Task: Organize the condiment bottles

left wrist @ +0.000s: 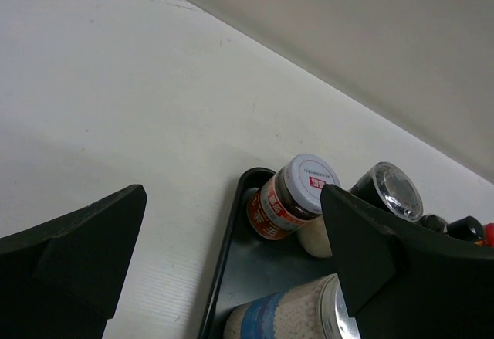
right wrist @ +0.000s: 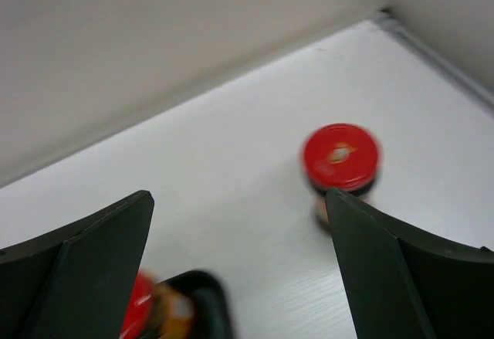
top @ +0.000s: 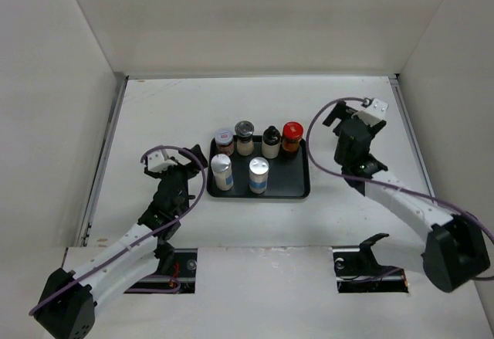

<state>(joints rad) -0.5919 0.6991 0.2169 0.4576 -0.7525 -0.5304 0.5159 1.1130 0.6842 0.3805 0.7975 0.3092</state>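
Bottles stand upright in two rows on a black tray (top: 287, 181) in the middle of the surface (top: 154, 115), six of them in all. The far row, left to right, holds a grey-lidded jar (top: 224, 140) with a red label, a clear-lidded jar (top: 244, 133), a black-capped bottle (top: 271, 141) and a red-capped bottle (top: 291, 134). The near row holds two white cylinders with blue labels, the left shaker (top: 221, 171) and the right shaker (top: 258, 175), side by side but apart. A stray bottle (right wrist: 340, 160) with a red cap stands alone on the surface off the tray, toward the far right corner; it shows only in the right wrist view, and blurred. The right hand (right wrist: 238, 196) is spread wide and holds nothing, with the stray bottle ahead of it, nearer its right finger. The left hand (left wrist: 231, 192) is also spread and empty, just left of the tray, beside the left shaker.
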